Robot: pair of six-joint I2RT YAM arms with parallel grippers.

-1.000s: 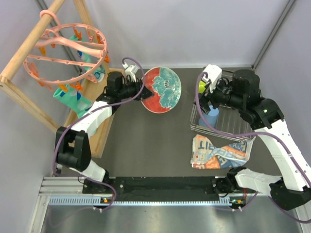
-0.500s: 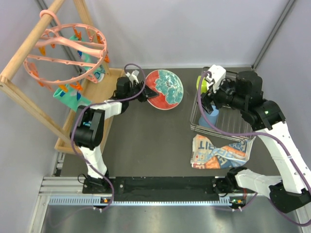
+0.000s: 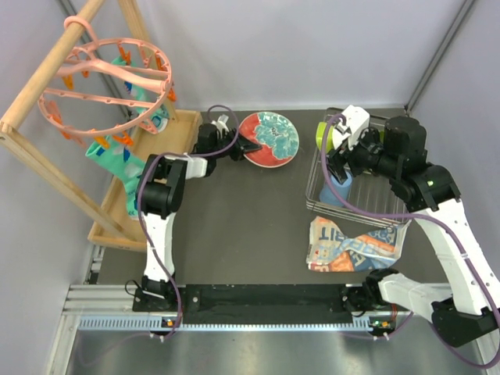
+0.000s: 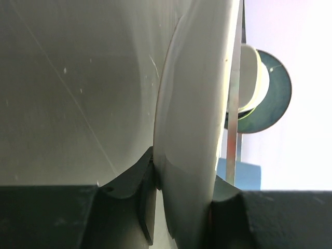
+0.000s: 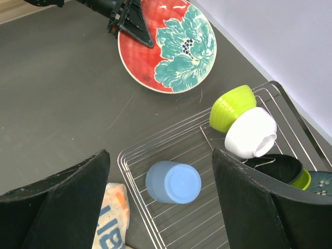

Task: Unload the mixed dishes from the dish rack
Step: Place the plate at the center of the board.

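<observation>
The left gripper (image 3: 248, 147), clamped on the plate's (image 3: 273, 141) rim, has carried it lower, toward the table (image 3: 234, 226) at 12 o'clock, so one dish looks nearly unloaded. The right gripper (image 3: 337, 166) hangs spread wide over the rack (image 5: 120, 158) at 3 o'clock. The cup (image 5: 173, 182) lies inside, just toward 6 o'clock.

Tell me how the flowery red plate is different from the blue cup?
The red plate has a teal flower; the blue cup is plain. The plate is outside the dish rack, pinched at its rim by the left gripper; the cup sits inside the rack. Both are round.
</observation>
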